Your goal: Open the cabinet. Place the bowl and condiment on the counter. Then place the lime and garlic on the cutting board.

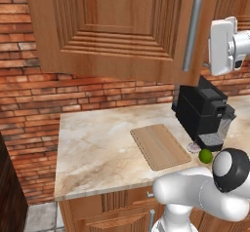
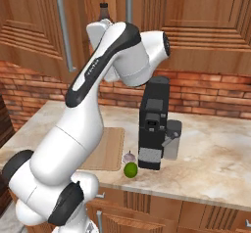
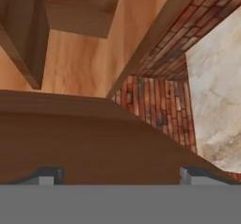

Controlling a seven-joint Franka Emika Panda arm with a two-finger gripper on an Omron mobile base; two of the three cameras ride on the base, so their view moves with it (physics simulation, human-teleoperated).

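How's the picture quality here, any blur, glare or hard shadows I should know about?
Left base view: even light, no glare, soft shadow under the cabinet on the brick. Right base view: sharp enough, faint shadow beside the lime. Hand view: coarse and smeared up close, wood grain blurred, counter washed pale.

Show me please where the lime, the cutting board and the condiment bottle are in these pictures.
lime (image 2: pixel 130 170): right base view, middle of the green ball.
cutting board (image 1: pixel 159 146): left base view, middle of its flat wooden top.
condiment bottle (image 2: pixel 103 11): right base view, dark neck showing above the arm.
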